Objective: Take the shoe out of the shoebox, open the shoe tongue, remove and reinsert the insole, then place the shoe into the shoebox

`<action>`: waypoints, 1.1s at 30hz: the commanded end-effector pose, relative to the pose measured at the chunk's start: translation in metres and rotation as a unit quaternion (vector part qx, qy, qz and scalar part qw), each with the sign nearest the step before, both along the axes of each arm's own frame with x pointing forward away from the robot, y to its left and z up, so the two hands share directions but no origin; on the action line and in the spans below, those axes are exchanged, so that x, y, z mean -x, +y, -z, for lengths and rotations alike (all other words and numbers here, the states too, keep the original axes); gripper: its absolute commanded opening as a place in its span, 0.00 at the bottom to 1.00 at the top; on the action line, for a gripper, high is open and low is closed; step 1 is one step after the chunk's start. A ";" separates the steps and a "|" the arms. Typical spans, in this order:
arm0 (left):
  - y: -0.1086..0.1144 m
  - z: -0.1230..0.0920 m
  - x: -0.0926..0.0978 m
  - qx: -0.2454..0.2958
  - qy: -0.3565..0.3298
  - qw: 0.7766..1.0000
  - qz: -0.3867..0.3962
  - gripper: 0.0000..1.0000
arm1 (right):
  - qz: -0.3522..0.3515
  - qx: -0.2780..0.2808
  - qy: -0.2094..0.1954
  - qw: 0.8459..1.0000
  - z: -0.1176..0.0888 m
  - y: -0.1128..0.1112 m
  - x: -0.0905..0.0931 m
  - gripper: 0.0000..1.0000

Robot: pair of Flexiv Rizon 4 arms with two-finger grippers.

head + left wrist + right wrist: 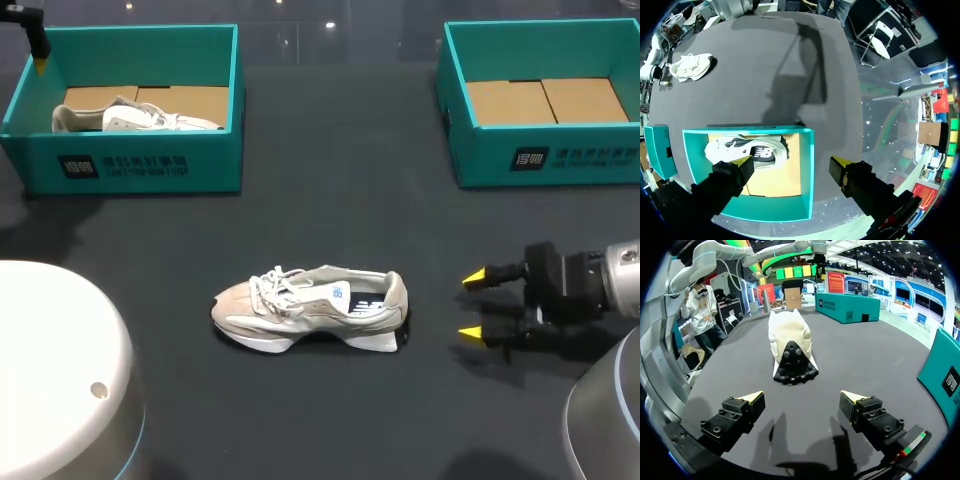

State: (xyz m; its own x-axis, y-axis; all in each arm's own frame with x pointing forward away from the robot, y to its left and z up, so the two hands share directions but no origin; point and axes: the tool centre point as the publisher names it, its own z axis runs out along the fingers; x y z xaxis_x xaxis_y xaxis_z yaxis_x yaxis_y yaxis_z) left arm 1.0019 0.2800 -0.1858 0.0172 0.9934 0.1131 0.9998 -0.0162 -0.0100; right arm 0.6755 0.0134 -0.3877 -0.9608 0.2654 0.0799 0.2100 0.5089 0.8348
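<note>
A: Hovering low over table: right gripper, spread wide, gripping nothing. Shoe ahead of it, apart, heel toward fingers, upright on sole, mid-table.
B: Left side?
A: Left gripper equally wide, nothing held, above left box; second shoe inside. Right box far right.

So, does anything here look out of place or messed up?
Only mildly: one shoe stands out on the table, outside both boxes, laces loose, while a second shoe sits upright in the left shoebox. The right shoebox holds no shoe. Nothing looks spilled or damaged.
</note>
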 end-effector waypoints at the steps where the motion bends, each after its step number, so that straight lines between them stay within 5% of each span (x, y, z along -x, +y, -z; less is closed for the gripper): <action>1: 0.000 0.000 0.001 -0.001 -0.001 1.000 0.000 1.00 | 0.003 -0.019 -0.007 1.000 0.005 0.004 0.001 1.00; 12: 0.000 0.000 0.001 -0.001 -0.001 1.000 0.000 1.00 | -0.005 -0.055 -0.029 0.998 0.013 0.049 -0.001 1.00; 22: 0.000 0.000 0.001 -0.001 -0.001 1.000 0.000 1.00 | -0.005 -0.055 -0.029 0.998 0.013 0.049 -0.001 1.00; 33: 0.000 0.000 0.001 -0.001 -0.001 1.000 0.000 1.00 | -0.014 -0.075 -0.047 0.996 0.011 0.077 -0.009 1.00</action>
State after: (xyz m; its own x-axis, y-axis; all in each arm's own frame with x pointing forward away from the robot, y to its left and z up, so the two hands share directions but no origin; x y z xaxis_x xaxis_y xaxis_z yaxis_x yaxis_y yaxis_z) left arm 1.0018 0.2801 -0.1858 0.0171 0.9934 0.1132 0.9998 -0.0161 -0.0100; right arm 0.6815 0.0813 -0.3932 -0.9730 0.2289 0.0306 0.1195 0.3857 0.9149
